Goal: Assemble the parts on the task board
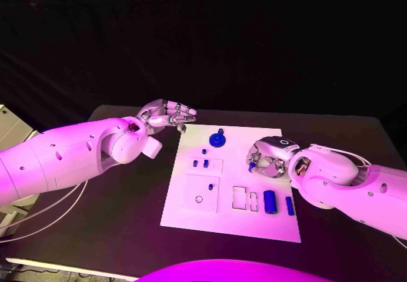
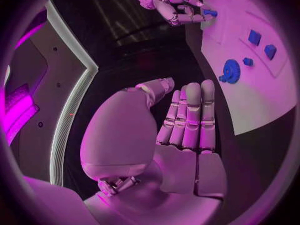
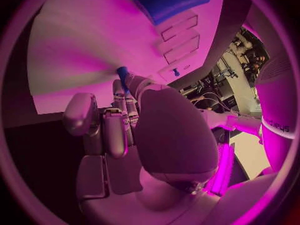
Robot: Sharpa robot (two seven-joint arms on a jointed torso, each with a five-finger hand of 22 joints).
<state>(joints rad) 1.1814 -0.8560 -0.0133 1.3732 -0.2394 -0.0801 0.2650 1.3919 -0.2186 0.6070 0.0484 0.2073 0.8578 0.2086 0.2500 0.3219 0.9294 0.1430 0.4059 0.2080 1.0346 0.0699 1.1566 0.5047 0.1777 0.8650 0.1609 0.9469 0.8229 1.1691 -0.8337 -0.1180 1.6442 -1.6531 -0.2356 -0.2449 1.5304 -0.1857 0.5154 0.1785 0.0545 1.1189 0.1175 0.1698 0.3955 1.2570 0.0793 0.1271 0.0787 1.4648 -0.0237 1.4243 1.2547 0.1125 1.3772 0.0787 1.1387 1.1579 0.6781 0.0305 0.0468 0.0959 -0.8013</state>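
R hand (image 1: 266, 158) sits over task board (image 1: 191, 205) mid-right edge, fingertips pinching a small blue part (image 3: 122, 74) (mostly hidden). L hand (image 1: 166, 114) hovers off board's far-left corner, fingers loosely curled, holding nothing. Blue gear (image 1: 218, 139) on board's far end.

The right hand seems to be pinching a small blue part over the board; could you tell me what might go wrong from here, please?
1. The right hand holds the small blue part only at its fingers' tips, so it might slip or tilt.
2. That hand hangs low over the task board, near the blue gear; a careless sweep could knock the gear.
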